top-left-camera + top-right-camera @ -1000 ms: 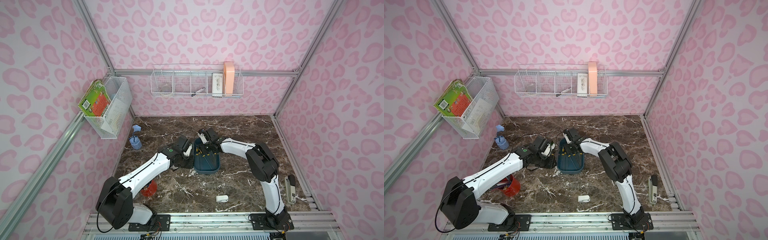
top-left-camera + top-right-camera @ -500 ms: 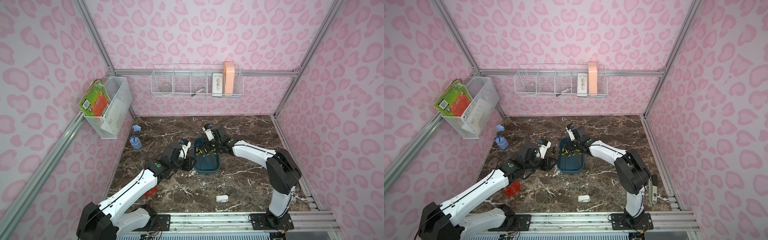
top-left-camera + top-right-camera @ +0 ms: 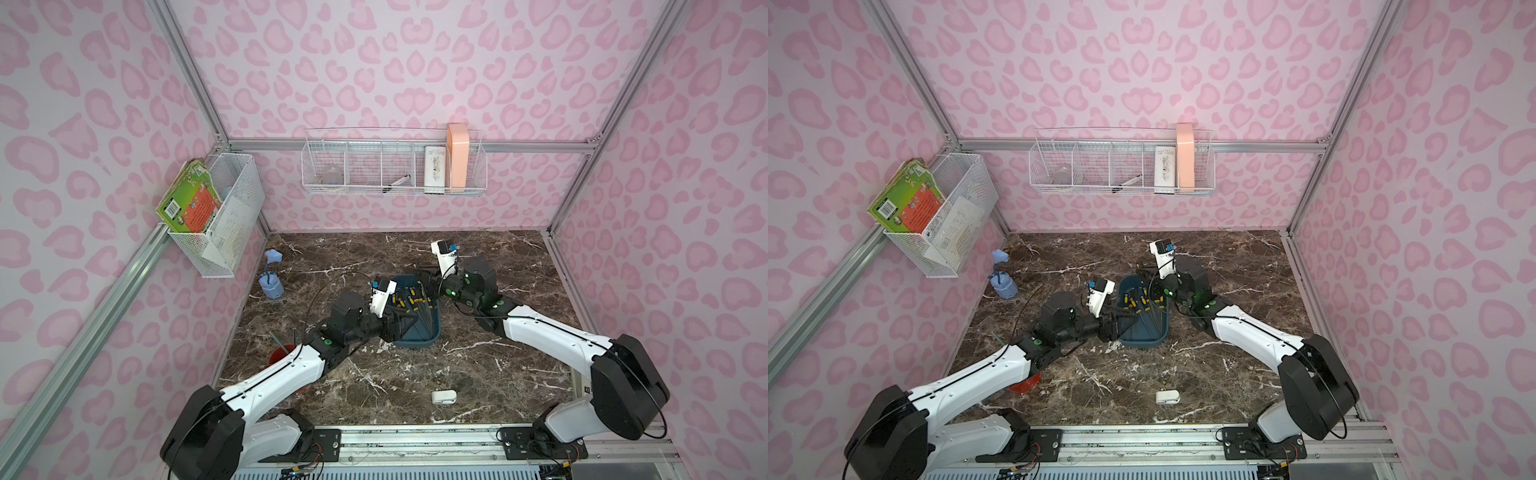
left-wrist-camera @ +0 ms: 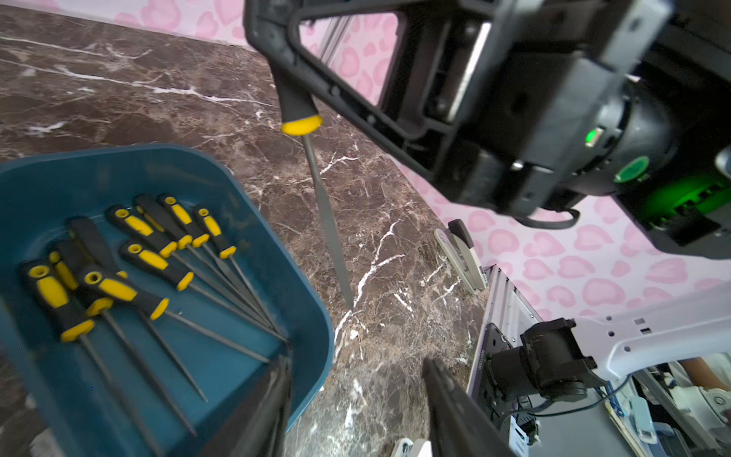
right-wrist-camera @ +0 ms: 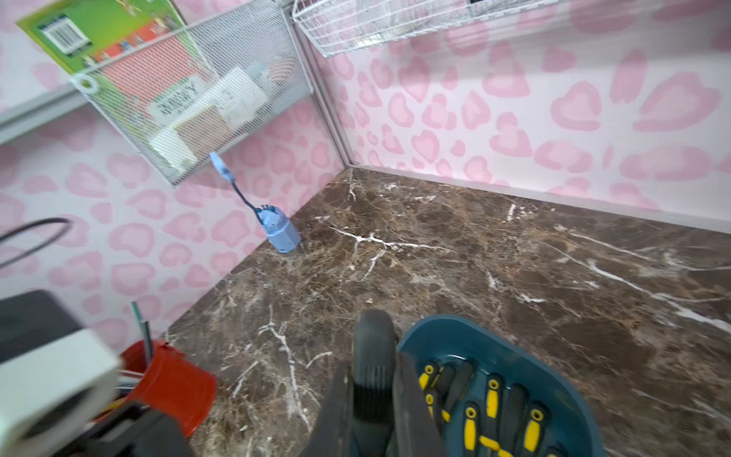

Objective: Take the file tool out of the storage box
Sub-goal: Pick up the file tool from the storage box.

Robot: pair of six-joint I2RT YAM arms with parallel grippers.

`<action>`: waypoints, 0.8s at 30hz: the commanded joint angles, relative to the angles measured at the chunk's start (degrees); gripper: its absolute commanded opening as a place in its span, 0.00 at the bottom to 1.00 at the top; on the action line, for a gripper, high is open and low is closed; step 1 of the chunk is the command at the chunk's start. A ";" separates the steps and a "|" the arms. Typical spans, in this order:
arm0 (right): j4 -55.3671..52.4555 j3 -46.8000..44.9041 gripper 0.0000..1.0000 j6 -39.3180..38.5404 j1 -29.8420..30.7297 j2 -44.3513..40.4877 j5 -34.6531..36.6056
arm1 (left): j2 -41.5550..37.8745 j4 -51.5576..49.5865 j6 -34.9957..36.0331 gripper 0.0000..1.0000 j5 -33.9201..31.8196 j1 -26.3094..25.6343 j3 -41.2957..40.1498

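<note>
File tool (image 4: 324,221), black-handled with a yellow collar and a slim grey blade, hangs point-down from the right gripper (image 4: 288,93), whose jaws pinch the handle. Its blade is in the air above the storage box (image 4: 59,170).

The left gripper (image 4: 356,395) stands apart and empty, with one finger (image 4: 277,411) above the box's corner and the other over the stone. Under it, in the teal tub, lie the other files (image 4: 150,257), handles one way and thin shafts fanned toward that corner.

Beyond the right gripper, well apart, a pale blue holder (image 5: 279,233) with a brush stands at the wall, and a red cup (image 5: 170,380) sits nearer. A stapler (image 4: 461,253) lies by the side rail, and a small white object (image 3: 444,397) lies toward the front.

The surface is glossy brown marble veined white. Pink spotted walls in aluminium framing carry two white wire baskets (image 3: 395,166).
</note>
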 commanded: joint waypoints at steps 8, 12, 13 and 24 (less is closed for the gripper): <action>11.32 -4.26 0.05 4.07 2.72 -2.96 1.13 | 8.96 12.76 -0.96 0.58 3.11 -2.53 1.51; 11.07 -4.52 0.05 3.91 2.81 -2.92 1.48 | 9.73 15.12 -1.90 0.50 3.38 -2.53 0.92; 11.11 -4.56 0.05 3.82 2.81 -2.88 1.68 | 9.72 15.23 -2.03 0.47 3.54 -2.53 0.94; 10.85 -5.54 0.05 3.34 3.03 -3.39 4.72 | 13.09 16.62 -3.42 0.40 5.39 -3.14 1.82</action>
